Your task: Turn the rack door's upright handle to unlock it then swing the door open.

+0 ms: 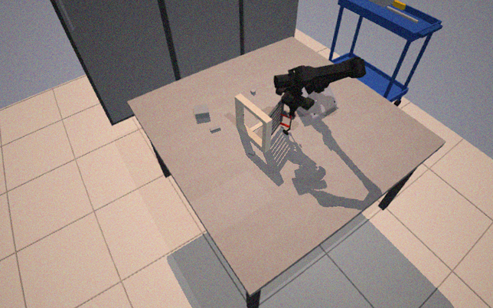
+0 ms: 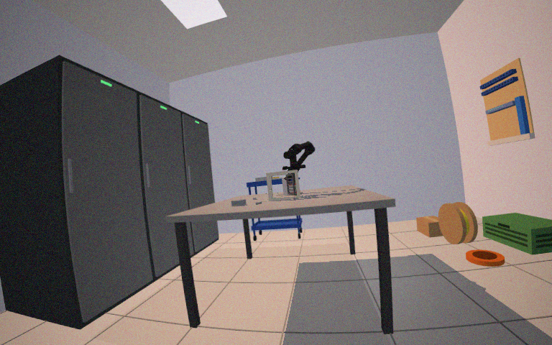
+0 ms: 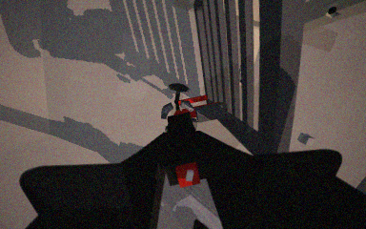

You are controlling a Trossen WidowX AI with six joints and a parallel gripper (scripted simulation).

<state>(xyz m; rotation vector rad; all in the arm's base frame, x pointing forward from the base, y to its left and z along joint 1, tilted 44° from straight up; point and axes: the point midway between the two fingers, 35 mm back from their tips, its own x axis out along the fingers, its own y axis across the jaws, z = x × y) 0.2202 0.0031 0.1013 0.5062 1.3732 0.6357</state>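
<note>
The cream frame point(image 1: 266, 136) point(image 2: 269, 187) stands upright on the table. Its dark slatted door point(image 1: 276, 119) point(image 2: 290, 186) point(image 3: 216, 62) is swung far out on the robot's side, roughly square to the frame; the exact angle cannot be read. The upright handle point(image 1: 290, 125) is a thin dark bar, with red brackets point(image 1: 285, 125) point(image 3: 197, 101) beside the door. My gripper point(image 1: 291, 113) points down from above and is shut on the handle. The fingertips are mostly hidden in the wrist view by the dark gripper body. How far the handle is turned is hard to tell.
The table point(image 1: 244, 212) point(image 2: 325, 207) also holds a grey block point(image 1: 202, 116) point(image 2: 238, 202), a thin small block point(image 1: 215, 129) and a tiny piece point(image 1: 252, 92), all beyond the frame's left side. The arm's base stands behind the door. A blue cart point(image 1: 386, 16) is beyond the table.
</note>
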